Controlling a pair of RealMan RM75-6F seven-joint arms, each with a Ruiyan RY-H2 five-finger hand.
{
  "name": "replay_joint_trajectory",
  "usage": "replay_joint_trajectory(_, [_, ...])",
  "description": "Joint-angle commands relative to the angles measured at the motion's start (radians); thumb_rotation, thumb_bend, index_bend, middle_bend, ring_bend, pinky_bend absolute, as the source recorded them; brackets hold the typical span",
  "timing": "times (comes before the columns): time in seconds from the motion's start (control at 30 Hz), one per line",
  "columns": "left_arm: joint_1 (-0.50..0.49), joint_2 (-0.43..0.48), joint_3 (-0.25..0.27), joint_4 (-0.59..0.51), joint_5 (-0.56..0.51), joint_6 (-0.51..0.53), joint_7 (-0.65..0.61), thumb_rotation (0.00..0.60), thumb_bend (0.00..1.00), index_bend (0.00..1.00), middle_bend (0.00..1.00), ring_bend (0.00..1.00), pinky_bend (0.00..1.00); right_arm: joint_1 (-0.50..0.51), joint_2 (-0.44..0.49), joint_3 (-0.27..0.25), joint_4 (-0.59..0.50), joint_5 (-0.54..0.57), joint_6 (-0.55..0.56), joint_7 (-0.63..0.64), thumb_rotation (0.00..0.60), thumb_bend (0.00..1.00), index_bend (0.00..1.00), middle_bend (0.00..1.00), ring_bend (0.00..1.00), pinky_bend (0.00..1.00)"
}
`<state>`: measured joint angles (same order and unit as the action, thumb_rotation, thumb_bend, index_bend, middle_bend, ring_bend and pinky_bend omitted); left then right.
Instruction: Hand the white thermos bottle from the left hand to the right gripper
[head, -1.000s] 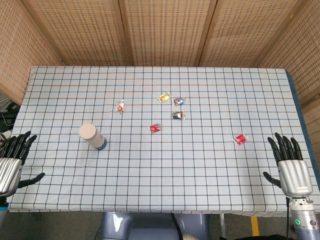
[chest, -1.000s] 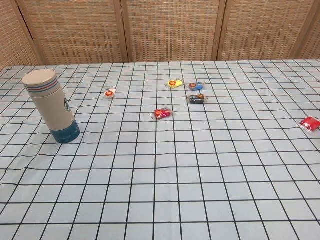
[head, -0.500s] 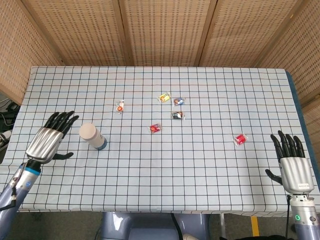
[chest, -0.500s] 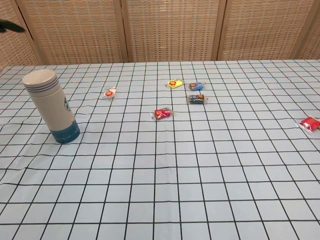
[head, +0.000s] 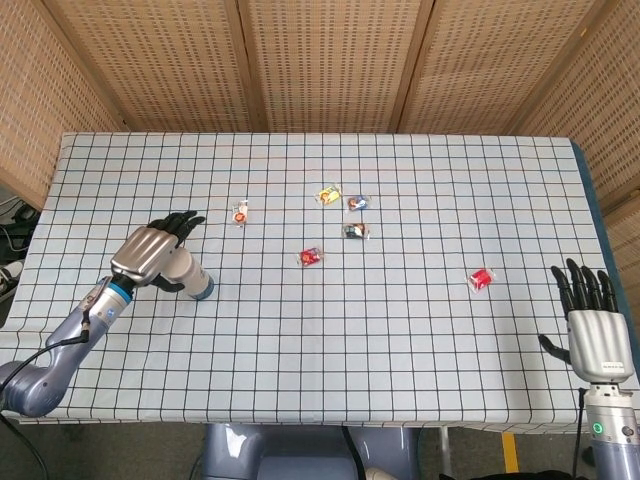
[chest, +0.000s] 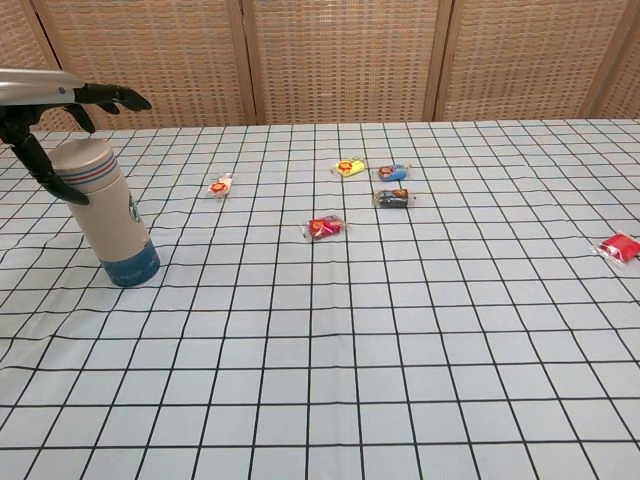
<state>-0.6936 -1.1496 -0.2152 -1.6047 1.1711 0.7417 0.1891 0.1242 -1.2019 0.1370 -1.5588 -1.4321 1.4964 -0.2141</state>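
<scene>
The white thermos bottle (chest: 108, 215) with a blue base stands upright on the checked tablecloth at the left; in the head view only its lower part (head: 196, 282) shows. My left hand (head: 150, 252) hovers over its cap, fingers (chest: 118, 97) spread past the top and the thumb curving down along the bottle's left side. The hand does not grip the bottle; whether the thumb touches it is unclear. My right hand (head: 594, 338) is open over the table near its front right corner, fingers pointing forward and holding nothing.
Small candy packets lie mid-table: a red one (head: 311, 257), a yellow one (head: 329, 195), a blue one (head: 357, 203), a dark one (head: 355, 231) and an orange-white one (head: 240, 212). Another red packet (head: 482, 279) lies toward the right. Wicker screens (head: 320, 60) stand behind the table.
My left hand has swept from the table's left edge to right above the thermos cap. My right hand has drifted slightly back and down. The bottle has not moved.
</scene>
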Motion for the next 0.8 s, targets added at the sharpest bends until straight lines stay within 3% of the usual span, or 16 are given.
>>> replay_joint_trajectory(0.03, [-0.013, -0.002, 0.012, 0.011, -0.003, -0.013, -0.002, 0.6, 0.0, 0.2, 0.2, 0.2, 0.34, 0.0, 0.0, 0.002, 0.001, 0.004, 0.0, 0.001, 0.6, 0.0, 0.0, 0.0, 0.0, 0.0])
replay_joint_trajectory(0.3, [-0.031, -0.004, 0.035, 0.015, -0.029, -0.006, 0.015, 0.6, 0.01, 0.48, 0.43, 0.38, 0.47, 0.0, 0.001, 0.004, 0.002, 0.009, 0.0, 0.008, 0.6, 0.0, 0.0, 0.0, 0.0, 0.0])
replay_joint_trajectory(0.43, [-0.03, -0.007, 0.036, 0.013, -0.04, 0.024, 0.023, 0.6, 0.14, 0.6, 0.52, 0.45, 0.53, -0.001, 0.002, 0.004, 0.001, 0.011, -0.001, 0.012, 0.6, 0.0, 0.0, 0.0, 0.0, 0.0])
replay_joint_trajectory(0.57, [-0.028, -0.002, 0.04, -0.001, -0.046, 0.042, 0.021, 0.6, 0.23, 0.63, 0.53, 0.46, 0.53, -0.001, 0.003, 0.003, 0.001, 0.012, -0.002, 0.015, 0.6, 0.0, 0.0, 0.0, 0.0, 0.0])
replay_joint_trajectory(0.73, [-0.029, 0.016, 0.032, -0.029, -0.042, 0.053, -0.009, 0.6, 0.24, 0.65, 0.54, 0.46, 0.54, 0.004, 0.005, -0.002, -0.005, 0.014, -0.02, 0.029, 0.6, 0.0, 0.0, 0.0, 0.0, 0.0])
replay_joint_trajectory(0.8, [-0.034, 0.043, 0.011, -0.071, -0.038, 0.059, -0.037, 0.6, 0.24, 0.65, 0.54, 0.46, 0.54, 0.019, 0.011, -0.005, -0.019, 0.016, -0.062, 0.088, 0.6, 0.0, 0.0, 0.0, 0.0, 0.0])
